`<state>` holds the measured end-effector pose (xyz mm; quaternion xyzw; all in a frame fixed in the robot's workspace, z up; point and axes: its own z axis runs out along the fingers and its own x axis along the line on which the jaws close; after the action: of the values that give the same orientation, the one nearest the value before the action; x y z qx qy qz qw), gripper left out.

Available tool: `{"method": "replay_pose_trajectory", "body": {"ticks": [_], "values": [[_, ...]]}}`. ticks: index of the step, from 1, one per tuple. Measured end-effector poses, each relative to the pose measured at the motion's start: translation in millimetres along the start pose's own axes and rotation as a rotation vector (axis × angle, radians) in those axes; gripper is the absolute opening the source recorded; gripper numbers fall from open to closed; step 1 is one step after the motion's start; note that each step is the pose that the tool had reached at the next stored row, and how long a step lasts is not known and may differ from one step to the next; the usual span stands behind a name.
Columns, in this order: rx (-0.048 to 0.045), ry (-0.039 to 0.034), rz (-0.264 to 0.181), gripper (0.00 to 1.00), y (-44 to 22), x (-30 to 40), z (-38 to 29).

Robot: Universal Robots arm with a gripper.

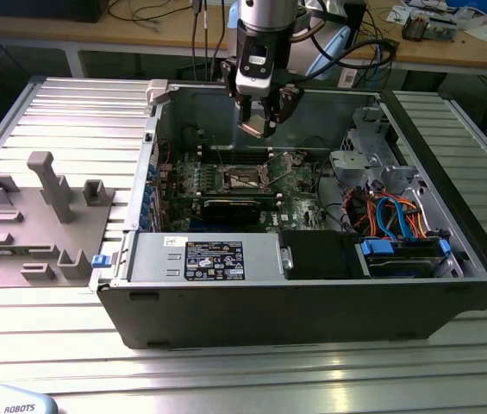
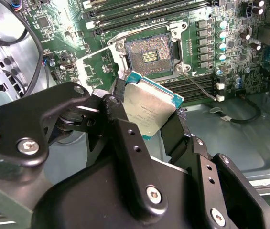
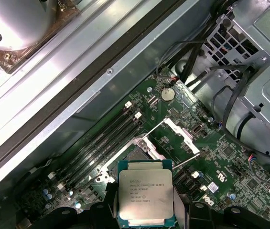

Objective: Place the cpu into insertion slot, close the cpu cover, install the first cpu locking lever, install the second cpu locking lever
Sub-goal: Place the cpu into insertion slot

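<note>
Cpu (image 2: 151, 107) is up in the air, folks, pinched flat between the fingers (image 2: 125, 138) of the gripper (image 2: 146, 119). They are clamped on two opposite edges, so the metal lid faces the wrist cameras and the contact side points down at the board. It looks like a sensible hold: nothing touches the underside, and the chip stays level for a straight drop.

In the exterior view the gripper (image 1: 260, 129) hangs inside the open case (image 1: 312, 319), and the slot (image 1: 245, 178) sits well below it at about 6 o'clock. The power supply (image 1: 209, 259) lies further along at 6 o'clock, and the drive cage (image 1: 364, 147) is off at 3 o'clock from the gripper.

The slot (image 2: 149, 56) is bare, with its pin field showing. The cover (image 3: 182, 135) is swung up and away from it, and a lever (image 2: 199, 86) stands free at the side, so the way in is clear.

The chip projects past the fingertips, gripped across its middle by two opposite edges. My read: it hovers near the slot but apart from it, not yet squarely over it, so placing is the step in hand.
</note>
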<state>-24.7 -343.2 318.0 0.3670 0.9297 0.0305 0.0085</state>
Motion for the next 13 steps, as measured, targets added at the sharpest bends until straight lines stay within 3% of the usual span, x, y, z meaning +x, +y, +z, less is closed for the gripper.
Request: {"method": "replay_pose_trajectory", "body": {"ticks": [13], "values": [[0.0000,-0.0004,0.007,0.54,0.0,0.0,0.0]]}}
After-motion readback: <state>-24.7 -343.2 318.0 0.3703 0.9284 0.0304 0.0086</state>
